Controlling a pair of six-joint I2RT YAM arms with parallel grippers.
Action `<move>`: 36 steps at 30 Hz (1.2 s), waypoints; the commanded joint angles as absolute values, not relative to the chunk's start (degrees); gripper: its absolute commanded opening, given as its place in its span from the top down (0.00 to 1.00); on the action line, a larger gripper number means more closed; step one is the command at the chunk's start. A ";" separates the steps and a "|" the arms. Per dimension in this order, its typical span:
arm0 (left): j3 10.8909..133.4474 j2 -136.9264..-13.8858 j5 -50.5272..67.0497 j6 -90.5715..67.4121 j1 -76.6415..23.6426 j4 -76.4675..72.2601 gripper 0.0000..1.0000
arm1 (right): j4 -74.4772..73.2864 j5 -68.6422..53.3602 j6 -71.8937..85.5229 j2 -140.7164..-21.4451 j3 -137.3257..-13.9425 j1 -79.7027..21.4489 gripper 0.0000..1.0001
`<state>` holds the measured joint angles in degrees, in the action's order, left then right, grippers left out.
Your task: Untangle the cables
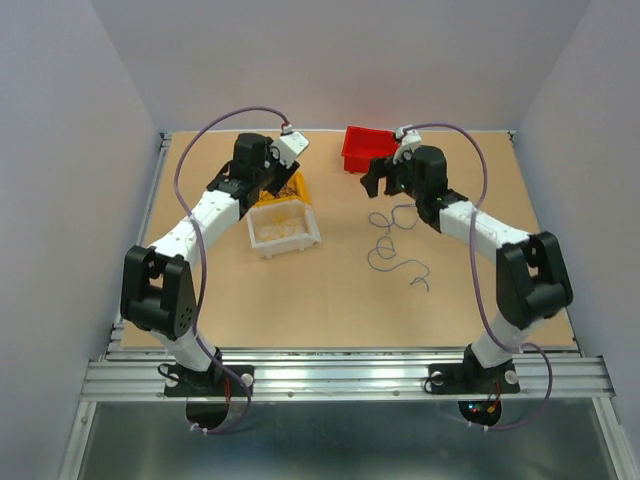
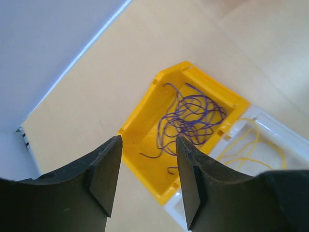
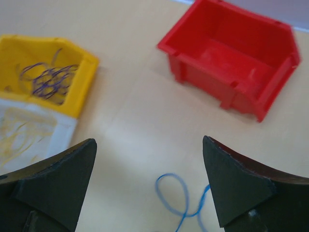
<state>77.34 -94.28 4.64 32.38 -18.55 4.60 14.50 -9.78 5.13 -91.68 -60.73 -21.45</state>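
Left gripper [image 2: 148,145] is hovering, jaws apart, over the yellow bin [image 2: 143,116] of purple cables [image 2: 190,116]; right gripper [image 3: 148,145] is gaping empty right of it.

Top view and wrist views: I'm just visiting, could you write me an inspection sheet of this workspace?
Surface: wooden table.
Job's things: purple wires in yellow bin; yellow wires in white bin; blue wire loose on the table; red bin, nothing seen inside.
Clutter: nothing seen.
Pincers: left pincer open above the yellow bin; right pincer open over the blue wire.
Cables: lilac cords loop off both arms.
Surroundings: pale walls; metal rail.
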 commanded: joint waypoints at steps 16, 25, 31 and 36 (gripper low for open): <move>60.47 -81.39 5.36 30.76 -25.31 -11.77 0.38 | 12.13 -14.23 6.85 -129.37 -103.97 -11.87 0.00; 60.73 -83.67 5.54 30.94 -25.49 -11.78 0.38 | 7.39 -27.50 6.15 -130.08 -101.43 -11.87 0.02; 60.82 -84.37 5.36 30.85 -25.75 -11.69 0.38 | 7.03 -31.11 5.19 -122.53 -88.88 -11.95 0.09; 60.99 -84.90 5.27 30.94 -25.93 -11.60 0.38 | 7.38 -30.68 3.08 -116.99 -80.61 -12.04 0.13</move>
<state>60.86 -85.32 5.30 31.18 -25.43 -9.19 6.76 -29.23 4.89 -122.48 -84.79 -11.75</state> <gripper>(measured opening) 0.615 0.881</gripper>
